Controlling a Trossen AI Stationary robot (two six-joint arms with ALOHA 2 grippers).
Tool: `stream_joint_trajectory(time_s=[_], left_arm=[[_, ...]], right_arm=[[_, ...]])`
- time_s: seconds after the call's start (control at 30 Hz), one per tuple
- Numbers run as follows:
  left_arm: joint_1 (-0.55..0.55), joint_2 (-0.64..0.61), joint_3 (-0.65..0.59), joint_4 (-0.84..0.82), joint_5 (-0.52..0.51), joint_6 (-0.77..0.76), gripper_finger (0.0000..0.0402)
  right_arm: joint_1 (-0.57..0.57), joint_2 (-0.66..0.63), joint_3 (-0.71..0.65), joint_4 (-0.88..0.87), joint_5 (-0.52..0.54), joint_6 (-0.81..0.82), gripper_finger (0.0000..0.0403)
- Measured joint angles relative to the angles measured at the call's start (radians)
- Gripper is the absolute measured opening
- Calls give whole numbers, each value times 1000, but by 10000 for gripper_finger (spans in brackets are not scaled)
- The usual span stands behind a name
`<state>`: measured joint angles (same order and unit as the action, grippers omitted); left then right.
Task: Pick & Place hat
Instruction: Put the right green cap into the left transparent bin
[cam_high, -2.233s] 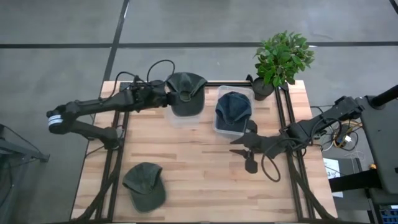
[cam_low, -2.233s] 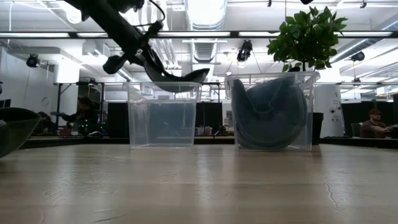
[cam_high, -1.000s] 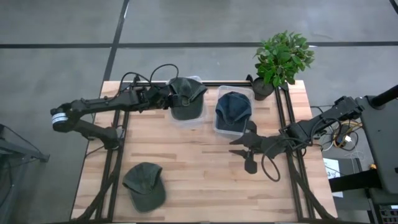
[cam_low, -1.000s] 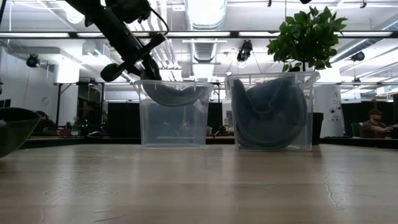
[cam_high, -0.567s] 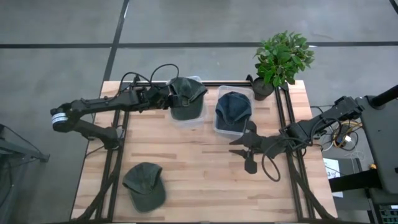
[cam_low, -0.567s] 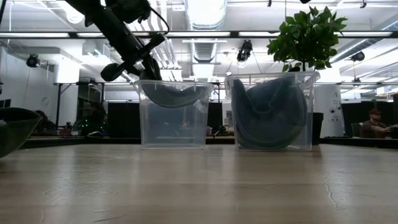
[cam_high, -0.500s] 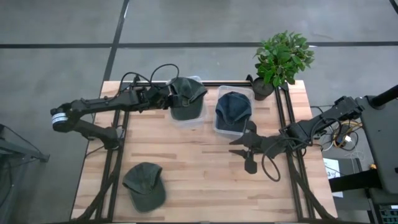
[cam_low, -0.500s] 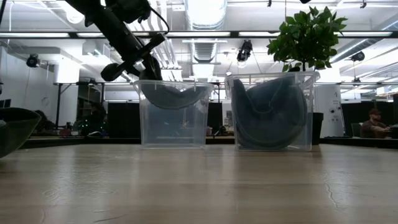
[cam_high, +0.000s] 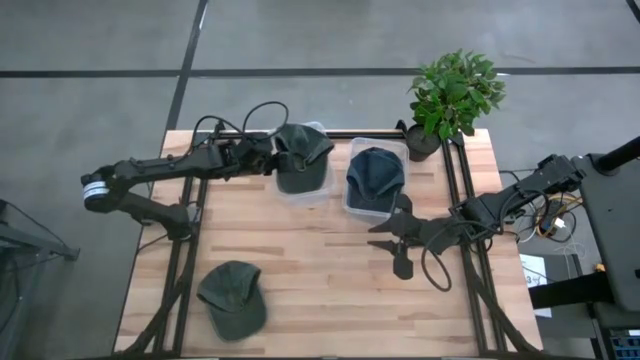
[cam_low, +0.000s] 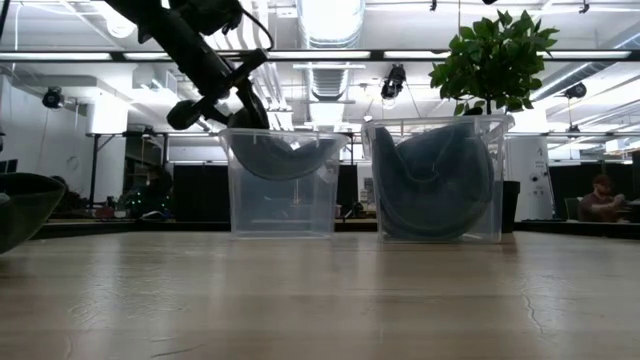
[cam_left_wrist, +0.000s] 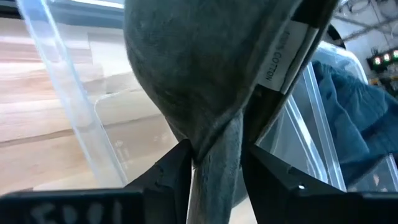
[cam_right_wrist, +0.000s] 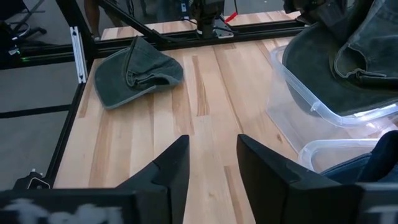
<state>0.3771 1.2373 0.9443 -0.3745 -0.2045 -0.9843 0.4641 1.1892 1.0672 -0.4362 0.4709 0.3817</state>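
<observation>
A dark green hat (cam_high: 299, 158) lies over the left clear bin (cam_high: 318, 192). Its crown (cam_low: 285, 155) sags into the bin's top and its edges rest on the rim. My left gripper (cam_high: 270, 158) stands open at the hat's left edge, level with the bin's rim (cam_low: 250, 112), with a fold of the hat between its fingers. A blue hat (cam_high: 375, 172) fills the right clear bin (cam_low: 435, 180). My right gripper (cam_high: 378, 238) waits open over the table in front of that bin, with nothing between its fingers (cam_right_wrist: 213, 162). My left gripper's open fingers (cam_left_wrist: 177, 171) stand on either side of a narrow fold at the hat's edge (cam_left_wrist: 217, 155). The fold fills the gap and lies against both fingers. The fingers slant down from the table's left. The hat's crown hangs in the bin.
A second green hat (cam_high: 232, 297) lies on the table near the front left corner (cam_right_wrist: 134, 74). A potted plant (cam_high: 455, 95) stands at the far right corner. Bare wood lies between the bins and the near edge (cam_high: 320, 290).
The green hat's crown has sunk deeper into the left bin, while its edge stays at my left gripper. My right arm has kept still.
</observation>
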Motion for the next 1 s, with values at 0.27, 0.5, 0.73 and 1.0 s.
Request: stream_joint_trajectory(time_s=[0.27, 0.5, 0.73, 1.0], left_arm=[[1, -13, 0, 0, 9, 51, 131], [1, -35, 0, -1, 9, 96, 131], [6, -69, 0, -52, 6, 129, 131], [8, -129, 0, -75, 3, 145, 131]], right_arm=[[0, 0, 0, 1, 0, 1, 122], [0, 0, 0, 1, 0, 1, 131], [0, 0, 0, 1, 0, 1, 133], [0, 0, 0, 1, 0, 0, 123]])
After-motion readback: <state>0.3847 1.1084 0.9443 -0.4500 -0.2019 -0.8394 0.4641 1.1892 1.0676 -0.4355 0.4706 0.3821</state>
